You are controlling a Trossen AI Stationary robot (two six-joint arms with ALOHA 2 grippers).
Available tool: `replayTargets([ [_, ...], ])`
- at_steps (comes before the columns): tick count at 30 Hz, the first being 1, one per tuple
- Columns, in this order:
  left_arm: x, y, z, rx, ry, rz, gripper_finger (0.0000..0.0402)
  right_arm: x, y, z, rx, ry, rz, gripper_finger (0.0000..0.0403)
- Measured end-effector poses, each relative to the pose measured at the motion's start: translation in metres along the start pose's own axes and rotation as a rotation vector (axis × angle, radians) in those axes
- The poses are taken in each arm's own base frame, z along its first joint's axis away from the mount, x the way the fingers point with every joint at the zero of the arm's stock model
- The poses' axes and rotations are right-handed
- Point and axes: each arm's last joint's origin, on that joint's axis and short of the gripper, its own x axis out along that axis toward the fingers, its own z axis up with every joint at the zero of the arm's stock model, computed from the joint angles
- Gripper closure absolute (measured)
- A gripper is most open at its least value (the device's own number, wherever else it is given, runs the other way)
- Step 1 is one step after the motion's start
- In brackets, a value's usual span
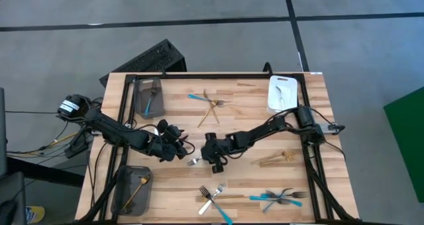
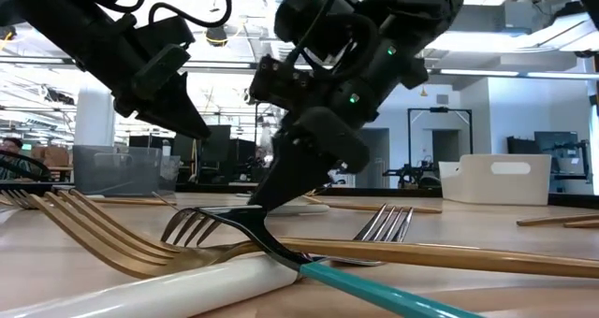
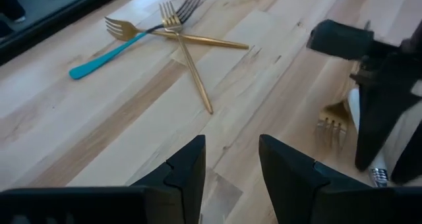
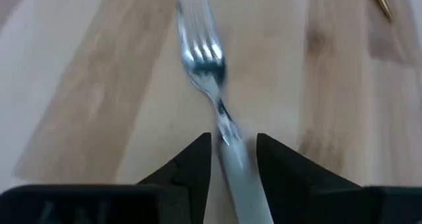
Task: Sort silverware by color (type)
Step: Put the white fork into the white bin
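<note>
Silver fork (image 4: 210,79) between right tool's (image 4: 234,161) fingers

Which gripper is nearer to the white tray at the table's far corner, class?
The right. The right gripper sits mid-table, on the white tray's side of the centre. The left gripper sits beside it, farther from the tray, toward the grey trays' side.

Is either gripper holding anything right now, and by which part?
Left gripper: nothing. Silver fork's handle lies between the right gripper's fingers; whether it's gripped cannot be told.
</note>
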Motion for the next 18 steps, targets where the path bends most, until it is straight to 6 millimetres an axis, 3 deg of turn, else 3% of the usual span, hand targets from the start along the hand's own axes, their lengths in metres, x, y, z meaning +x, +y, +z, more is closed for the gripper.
replayTargets([
  [4,0.000,0.000,0.000,-0.001,0.003,0.002,0.0271,0.000,-0.008,-0.006,0.081,0.062,-0.002,0.0282],
  [10,0.000,0.000,0.000,-0.006,-0.002,0.003,0.0271,-0.003,-0.010,-0.008,0.119,0.095,-0.004,0.0358],
  [18,0.000,0.000,0.000,-0.001,0.004,0.003,0.0271,-0.023,-0.001,0.002,0.210,0.078,-0.002,0.0361],
])
